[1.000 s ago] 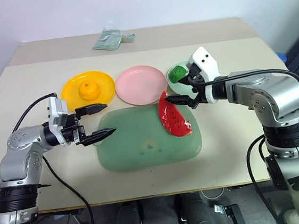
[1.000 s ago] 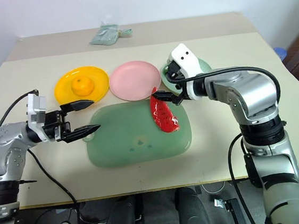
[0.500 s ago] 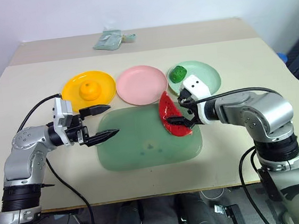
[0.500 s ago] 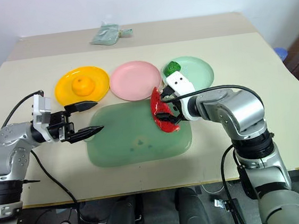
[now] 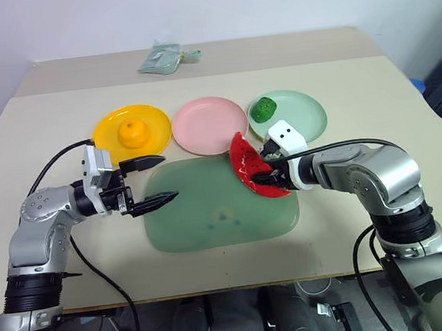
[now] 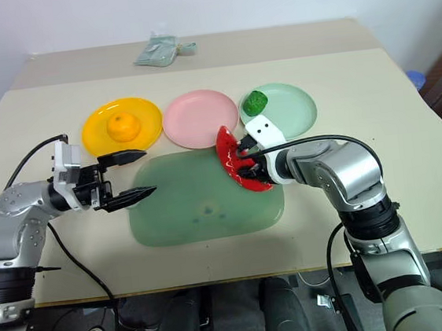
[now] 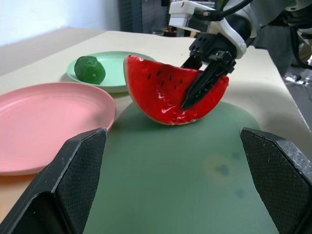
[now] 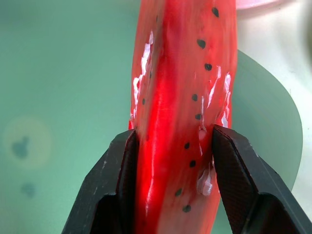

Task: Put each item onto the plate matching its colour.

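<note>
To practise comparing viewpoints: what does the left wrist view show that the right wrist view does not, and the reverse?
Left wrist view alone: most of the pink plate, the mint plate carrying the green vegetable, and the left gripper open. Right wrist view alone: both fingers pressed on the wedge's flanks. Shared: the right gripper shut on the watermelon wedge, over the green mat.
</note>
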You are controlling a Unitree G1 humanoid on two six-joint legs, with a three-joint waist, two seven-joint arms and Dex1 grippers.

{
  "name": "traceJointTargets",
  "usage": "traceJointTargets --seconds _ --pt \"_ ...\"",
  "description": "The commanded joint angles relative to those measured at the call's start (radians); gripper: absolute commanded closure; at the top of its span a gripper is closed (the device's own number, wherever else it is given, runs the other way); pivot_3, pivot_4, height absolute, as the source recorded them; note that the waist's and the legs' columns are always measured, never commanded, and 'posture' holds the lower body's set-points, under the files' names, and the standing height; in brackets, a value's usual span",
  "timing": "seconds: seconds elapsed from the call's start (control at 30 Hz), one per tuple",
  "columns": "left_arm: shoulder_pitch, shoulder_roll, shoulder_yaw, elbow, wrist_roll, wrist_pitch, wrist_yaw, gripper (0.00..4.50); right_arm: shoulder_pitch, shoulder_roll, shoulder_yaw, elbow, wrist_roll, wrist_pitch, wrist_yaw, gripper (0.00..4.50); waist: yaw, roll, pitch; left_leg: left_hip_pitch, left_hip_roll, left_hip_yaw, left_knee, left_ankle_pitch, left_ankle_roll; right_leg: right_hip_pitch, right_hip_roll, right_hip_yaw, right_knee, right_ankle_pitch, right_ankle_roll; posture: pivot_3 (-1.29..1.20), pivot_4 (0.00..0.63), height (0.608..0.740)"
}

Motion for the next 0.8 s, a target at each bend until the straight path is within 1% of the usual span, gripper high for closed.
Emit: traceJointTargets --seconds 0.03,0.17,0.2,0.27,0.3,0.37,0.43,0.53,0.6,0.73,0.8 --pt "-0.012 0.002 0.008 -0.029 -0.003 -0.012 0.002 0.0 -0.042 -0.02 -0.006 -0.022 0.001 -0.043 0.012 2.83 0.0 0.0 0.0 0.0 0.0 0.0 0.0 0.0 0.0 0.0 0.0 0.0 0.0 0.0 0.0 0.0 0.15 0.74" --pt "-0.015 0.001 0.01 -0.022 -0.001 -0.017 0.007 0.0 -0.091 -0.01 -0.031 -0.015 0.014 -0.075 0.022 2.83 0.0 0.0 0.0 0.0 0.0 0.0 0.0 0.0 0.0 0.0 0.0 0.0 0.0 0.0 0.0 0.0 0.15 0.74" --pt "-0.022 -0.004 0.017 -0.015 -0.002 -0.02 0.017 0.0 -0.128 0.01 -0.053 0.011 0.015 -0.1 0.018 2.83 0.0 0.0 0.0 0.0 0.0 0.0 0.0 0.0 0.0 0.0 0.0 0.0 0.0 0.0 0.0 0.0 0.15 0.74" --pt "-0.05 -0.017 0.033 0.011 -0.01 -0.017 0.045 0.0 -0.194 0.024 -0.036 0.076 -0.018 -0.186 0.018 2.83 -0.001 0.0 0.0 0.0 0.0 0.0 0.0 0.0 0.0 0.0 0.0 0.0 0.0 0.0 0.0 0.0 0.15 0.74" --pt "-0.063 -0.023 0.037 0.025 -0.011 -0.009 0.06 0.0 -0.223 0.049 -0.035 0.13 -0.033 -0.237 0.007 2.83 -0.001 0.0 0.0 0.0 0.0 0.0 0.0 0.0 0.0 0.0 0.0 0.0 0.0 0.0 0.0 0.0 0.15 0.74" --pt "-0.088 -0.039 0.029 0.066 0.045 -0.066 0.104 0.0 -0.267 0.086 0.019 0.265 -0.103 -0.376 -0.012 2.83 -0.002 0.0 0.0 0.0 0.0 0.0 0.0 0.0 0.0 0.0 0.001 0.0 0.0 0.0 0.0 0.0 0.15 0.74" --pt "-0.103 -0.055 0.017 0.097 0.093 -0.101 0.156 0.0 -0.325 0.15 0.061 0.454 -0.182 -0.537 -0.047 2.83 -0.003 0.0 0.0 0.0 0.0 0.0 0.0 0.0 0.0 0.0 0.001 0.0 0.0 0.0 0.0 0.0 0.15 0.74" --pt "-0.107 -0.058 0.008 0.106 0.092 -0.064 0.168 0.0 -0.399 0.236 0.083 0.685 -0.248 -0.709 -0.06 2.83 -0.007 0.0 0.0 0.0 0.0 0.001 0.0 0.0 0.0 0.0 0.001 0.001 0.0 0.0 0.0 0.0 0.15 0.74" --pt "-0.105 -0.068 0.015 0.106 0.105 -0.096 0.187 0.0 -0.445 0.298 0.084 0.853 -0.277 -0.831 -0.06 2.83 -0.007 0.0 0.0 -0.001 0.0 0.001 -0.001 0.0 0.0 -0.001 0.001 0.001 0.0 0.0 0.0 0.0 0.15 0.74" --pt "-0.092 -0.074 0.024 0.091 0.114 -0.122 0.213 0.0 -0.5 0.358 0.087 1.094 -0.34 -1.017 -0.061 2.83 -0.006 0.0 0.0 -0.001 0.0 0.002 -0.001 0.0 0.0 -0.002 0.001 0.001 0.0 0.0 0.0 0.0 0.15 0.74" --pt "-0.077 -0.068 0.033 0.081 0.108 -0.118 0.219 0.0 -0.52 0.37 0.068 1.177 -0.35 -1.066 -0.059 1.83 -0.005 0.0 0.0 -0.001 0.0 0.002 -0.001 0.0 0.0 -0.002 0.0 0.001 0.0 0.0 0.0 0.0 0.15 0.74"
